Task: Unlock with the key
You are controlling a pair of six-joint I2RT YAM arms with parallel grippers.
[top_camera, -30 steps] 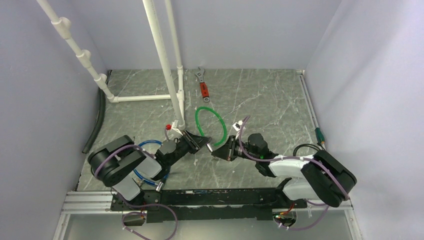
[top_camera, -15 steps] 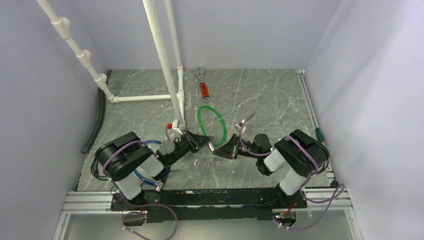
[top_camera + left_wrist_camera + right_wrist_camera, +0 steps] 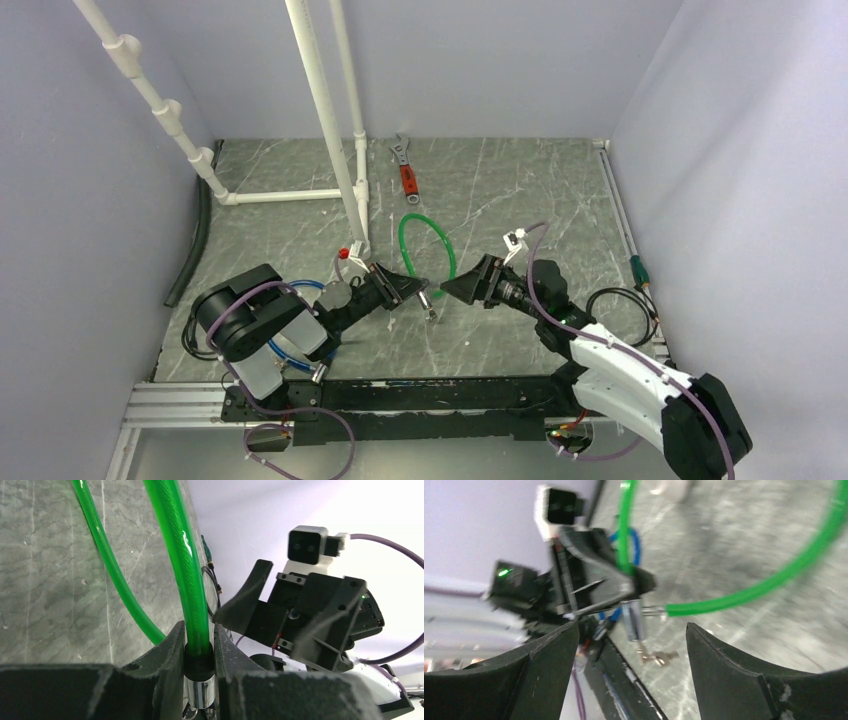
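My left claw clamps the green cable just above its silver lock end, the key dangling beneath. My right claw gapes apart, empty, facing it.

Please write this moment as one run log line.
left gripper: shut on lock | right gripper: open, empty | key: hanging below lock

Grey-green marbled table — on it a red-handled wrench, white pipe frame, black hose.
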